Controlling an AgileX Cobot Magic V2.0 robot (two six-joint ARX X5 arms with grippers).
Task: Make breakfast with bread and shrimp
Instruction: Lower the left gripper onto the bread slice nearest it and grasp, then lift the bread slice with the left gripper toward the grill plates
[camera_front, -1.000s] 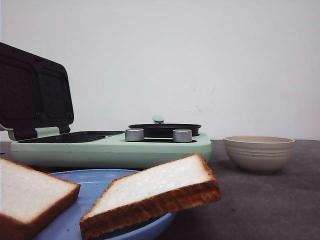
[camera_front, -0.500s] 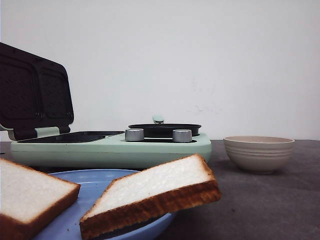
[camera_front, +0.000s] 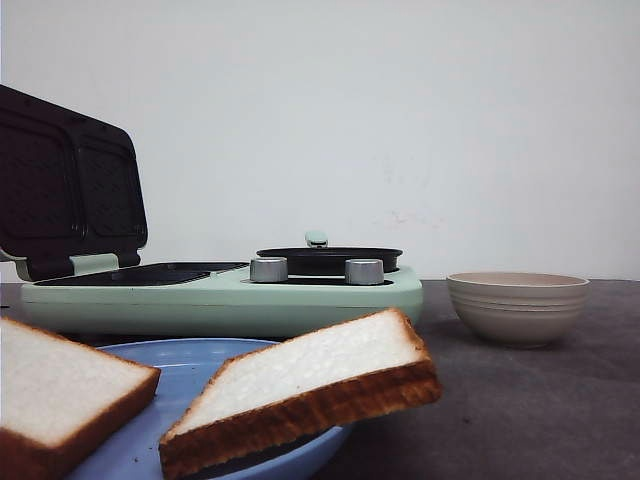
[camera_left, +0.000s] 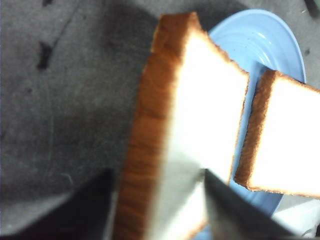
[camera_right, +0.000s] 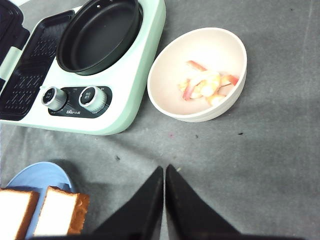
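At lower left of the front view, two slices of bread sit on a blue plate (camera_front: 205, 365): one slice (camera_front: 60, 395) at the frame's left edge, the other bread slice (camera_front: 305, 395) tilted, its toasted crust facing the camera and its right end jutting past the plate's rim over the grey table (camera_front: 520, 410). Behind the plate, across the left and centre of the frame, stands a mint-green breakfast maker (camera_front: 220, 295) with its dark waffled lid (camera_front: 65, 185) raised at upper left, two silver knobs (camera_front: 268, 269) on its front and a black pan (camera_front: 330, 259) on its right half. A beige bowl (camera_front: 517, 307) stands just right of the appliance, apart from it.

Seen from the left wrist, the left gripper (camera_left: 155, 205) straddles the near slice, one dark finger (camera_left: 75, 210) on the crust side and the other on the white face; its jaws are spread about the slice's thickness, but whether they press it cannot be told. The second slice lies beside it at the right of that frame, over the plate.

Seen from the right wrist, the right gripper (camera_right: 164, 187) hangs above bare table at bottom centre with its black fingers closed together, holding nothing. The shrimp (camera_right: 207, 86), orange-red and pale pieces, lies inside the bowl at upper right of that frame, just beside the appliance's corner.
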